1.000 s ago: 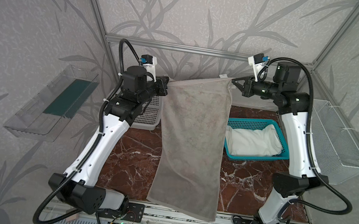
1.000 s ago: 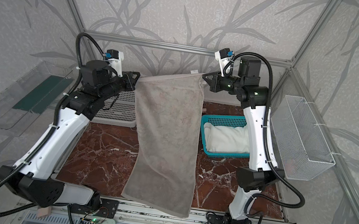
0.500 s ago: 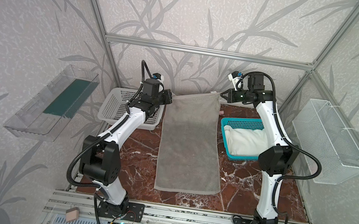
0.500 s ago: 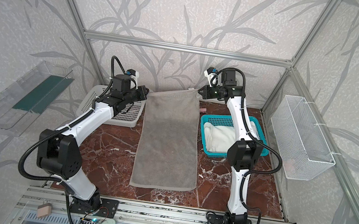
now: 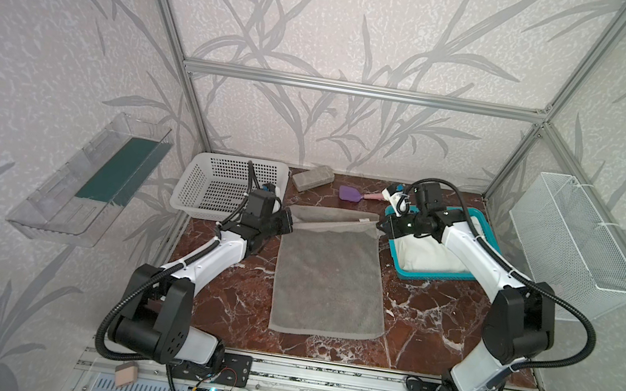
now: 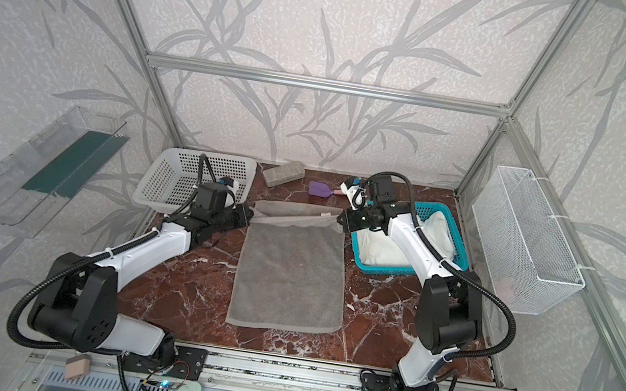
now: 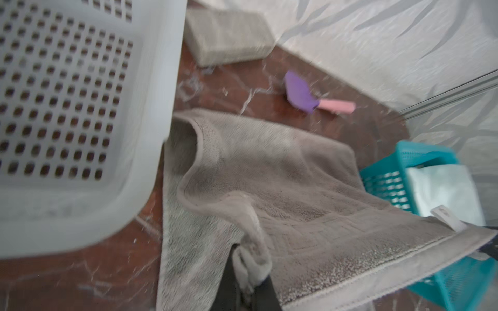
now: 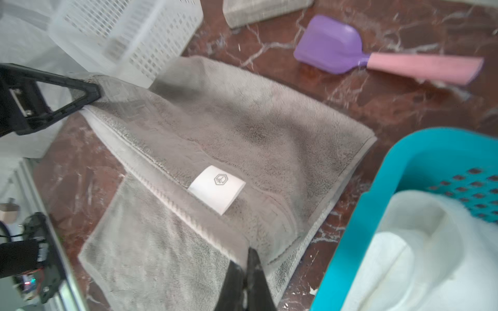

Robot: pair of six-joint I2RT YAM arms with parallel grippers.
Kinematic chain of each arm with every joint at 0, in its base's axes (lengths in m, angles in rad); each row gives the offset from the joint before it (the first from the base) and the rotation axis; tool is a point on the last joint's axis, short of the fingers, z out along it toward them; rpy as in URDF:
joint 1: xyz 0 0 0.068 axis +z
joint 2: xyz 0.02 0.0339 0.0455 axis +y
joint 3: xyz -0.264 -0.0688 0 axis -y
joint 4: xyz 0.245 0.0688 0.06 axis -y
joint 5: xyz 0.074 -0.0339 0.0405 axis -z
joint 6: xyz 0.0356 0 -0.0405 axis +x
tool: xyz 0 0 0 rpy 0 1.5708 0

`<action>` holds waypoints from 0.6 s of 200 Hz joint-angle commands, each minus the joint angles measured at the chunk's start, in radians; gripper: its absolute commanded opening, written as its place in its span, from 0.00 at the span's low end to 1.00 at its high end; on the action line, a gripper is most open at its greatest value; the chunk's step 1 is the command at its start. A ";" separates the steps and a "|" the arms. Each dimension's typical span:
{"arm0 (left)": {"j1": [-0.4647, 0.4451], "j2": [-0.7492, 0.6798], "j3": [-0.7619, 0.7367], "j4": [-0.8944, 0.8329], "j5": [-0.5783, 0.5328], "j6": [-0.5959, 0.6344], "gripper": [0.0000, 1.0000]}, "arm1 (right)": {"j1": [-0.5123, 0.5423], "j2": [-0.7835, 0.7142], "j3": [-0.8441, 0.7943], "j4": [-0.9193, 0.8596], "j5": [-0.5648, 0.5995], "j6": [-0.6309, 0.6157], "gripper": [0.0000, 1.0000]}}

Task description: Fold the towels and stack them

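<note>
I am laying the grey-taupe towel (image 5: 329, 274) flat on the marble table (image 5: 431, 319) at the centre of a top view and starting its first fold. My left pincer (image 5: 287, 222) and right pincer (image 5: 381, 225) are each pinching a far corner, at the cloth's upper edge in the frame. Next, I judge, both corners need carrying evenly toward the lower edge. A second ago the towel was hanging high between my arms. The white towel (image 5: 432, 256) is sitting in the teal basket (image 5: 434, 274), centre right.
</note>
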 commanded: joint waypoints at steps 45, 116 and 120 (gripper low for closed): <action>-0.109 0.065 -0.191 0.024 -0.191 -0.032 0.00 | 0.176 0.033 -0.178 0.064 0.347 -0.042 0.00; -0.129 0.211 -0.124 0.001 -0.237 -0.023 0.00 | 0.277 0.241 -0.064 -0.081 0.512 -0.031 0.00; -0.128 0.221 -0.103 -0.025 -0.255 -0.020 0.00 | 0.276 0.252 -0.050 -0.088 0.513 -0.033 0.00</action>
